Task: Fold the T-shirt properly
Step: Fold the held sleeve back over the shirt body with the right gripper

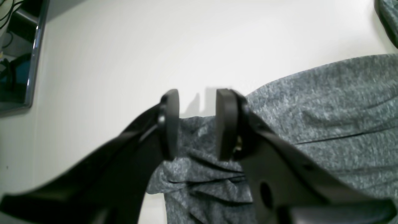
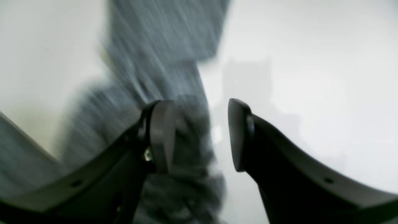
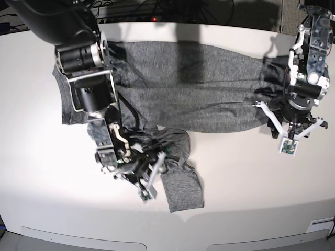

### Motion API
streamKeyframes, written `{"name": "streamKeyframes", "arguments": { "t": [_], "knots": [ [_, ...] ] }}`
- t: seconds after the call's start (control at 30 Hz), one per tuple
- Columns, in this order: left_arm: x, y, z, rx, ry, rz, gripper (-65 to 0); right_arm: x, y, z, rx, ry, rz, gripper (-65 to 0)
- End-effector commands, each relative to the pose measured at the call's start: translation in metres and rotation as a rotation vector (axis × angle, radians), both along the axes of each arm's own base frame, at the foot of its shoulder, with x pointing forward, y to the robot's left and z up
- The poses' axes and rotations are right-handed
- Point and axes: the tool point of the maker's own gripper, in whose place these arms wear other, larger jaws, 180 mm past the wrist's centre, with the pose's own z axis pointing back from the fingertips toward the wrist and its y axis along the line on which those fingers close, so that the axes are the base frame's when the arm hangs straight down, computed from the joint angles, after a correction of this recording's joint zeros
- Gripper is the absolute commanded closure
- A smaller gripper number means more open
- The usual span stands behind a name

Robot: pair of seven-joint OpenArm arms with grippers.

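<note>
T-shirt (image 3: 209,89): spread across bench (image 3: 251,198), sleeve bunched.
Left fingers (image 1: 197,124): part open and empty, well above the shirt.
Right fingers (image 2: 199,133): spread, sleeve (image 2: 189,124) between, not clamped.

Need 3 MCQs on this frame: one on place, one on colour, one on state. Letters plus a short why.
1. Where does the left hand hover?
A. above one end edge of the spread body
B. above the middle of the body
C. off the shirt, above bare table

2. What colour is the T-shirt?
A. navy blue
B. heather grey
C. white

3. How do the right hand's fingers stand?
A. pressed together
B. apart, with a gap between them
C. hidden from view

Answers
1. A: the left wrist view shows bunched edge fabric below the fingers, with the table just beyond.
2. B: mottled grey knit in every view.
3. B: the right wrist view shows a clear gap between the pads, blurred sleeve fabric behind it.
</note>
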Motion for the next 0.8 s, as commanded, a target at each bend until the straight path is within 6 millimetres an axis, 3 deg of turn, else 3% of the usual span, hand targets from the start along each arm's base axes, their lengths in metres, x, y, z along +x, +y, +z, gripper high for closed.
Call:
{"name": "streamKeyframes", "arguments": {
  "t": [0.0,0.17,0.27,0.33,0.4,0.77],
  "knots": [
    [0.007,0.004,0.014,0.014,-0.046,0.003,-19.6,0.023,0.012,0.04,0.045,-0.099,0.01,-26.5],
    [0.006,0.005,0.013,0.016,-0.039,0.005,-19.6,0.04,0.031,0.084,0.089,-0.21,0.017,-26.5],
    [0.006,0.005,0.013,0.015,-0.038,0.006,-19.6,0.056,0.023,0.1,0.073,-0.302,-0.066,-26.5],
    [0.006,0.005,0.013,0.015,-0.039,0.005,-19.6,0.066,0.005,0.091,-0.007,-0.289,-0.179,-26.5],
    [0.006,0.005,0.013,0.015,-0.039,0.005,-19.6,0.069,0.001,0.076,-0.043,-0.247,-0.203,-26.5],
    [0.004,0.006,0.01,0.019,-0.017,0.012,-19.6,0.057,0.041,0.032,-0.123,-0.154,-0.114,-26.5]
  ]
}}
